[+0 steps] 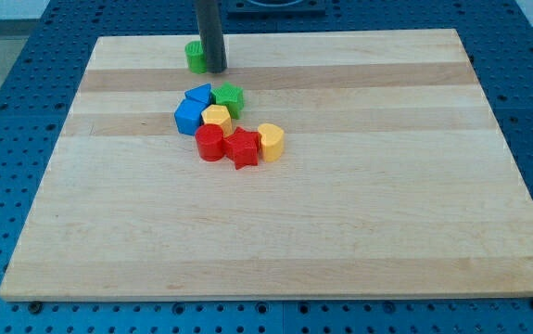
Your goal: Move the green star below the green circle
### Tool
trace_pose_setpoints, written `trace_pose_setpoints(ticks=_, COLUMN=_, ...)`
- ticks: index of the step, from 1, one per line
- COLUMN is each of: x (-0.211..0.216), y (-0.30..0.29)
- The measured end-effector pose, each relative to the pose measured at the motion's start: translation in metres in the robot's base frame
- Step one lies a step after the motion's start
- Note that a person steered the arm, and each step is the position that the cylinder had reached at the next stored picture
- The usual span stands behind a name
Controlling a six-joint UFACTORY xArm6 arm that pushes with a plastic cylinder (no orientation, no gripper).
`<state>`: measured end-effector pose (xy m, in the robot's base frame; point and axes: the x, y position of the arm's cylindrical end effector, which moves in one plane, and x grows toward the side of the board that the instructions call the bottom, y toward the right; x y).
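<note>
The green circle (194, 57) stands near the view's top edge of the wooden board (359, 213). My tip (215, 70) rests on the board right beside the green circle, on its right side, partly hiding it. The green star (230, 97) lies below and slightly right of the tip, at the top right of a cluster of blocks. A short gap of bare wood separates the star from the tip and the circle.
The cluster around the star holds a blue triangle-like block (198, 94), a blue cube (189, 116), a yellow pentagon-like block (216, 117), a red cylinder (209, 142), a red star (244, 147) and a yellow heart (271, 141). Blue perforated table surrounds the board.
</note>
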<state>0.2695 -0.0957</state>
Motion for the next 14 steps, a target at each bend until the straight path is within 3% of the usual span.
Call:
trace_pose_setpoints(ticks=1, x=0.003, y=0.024)
trace_pose_setpoints(ticks=3, x=0.072, y=0.096)
trace_pose_setpoints(ticks=4, x=0.11, y=0.095)
trace_pose_setpoints(ticks=6, x=0.107, y=0.024)
trace_pose_setpoints(ticks=7, x=0.083, y=0.015)
trace_pose_setpoints(ticks=8, x=0.056, y=0.015)
trace_pose_setpoints(ticks=10, x=0.052, y=0.069)
trace_pose_setpoints(ticks=14, x=0.028, y=0.027)
